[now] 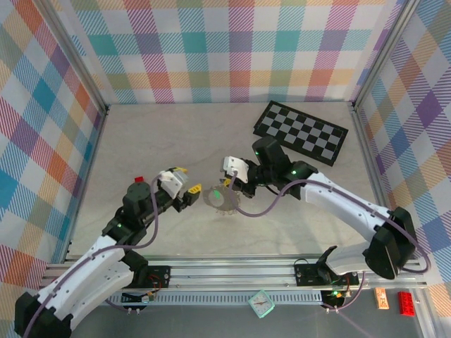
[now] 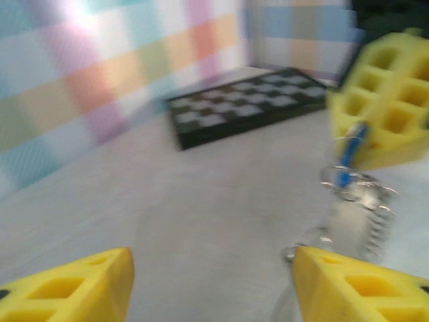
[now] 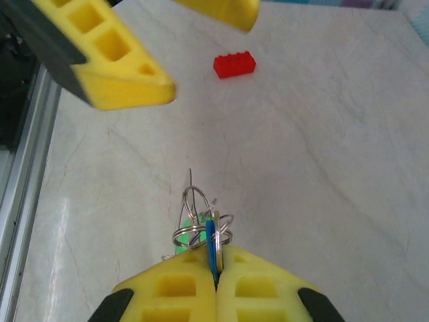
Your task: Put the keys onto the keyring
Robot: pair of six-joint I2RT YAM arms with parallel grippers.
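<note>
The keyring is near the middle of the tabletop; it hangs well clear of the surface. The right claw is pinched tight on a blue key, with small silvery rings and a green key bunched against its pads. Just to the left, the left claw stands wide with nothing between its yellow fingers. A red brick lies beside that arm. The surface is pale and faintly veined, with a chequered board toward its far right. Pastel plaid walls enclose three sides, and an aluminium rail runs along the near edge.
</note>
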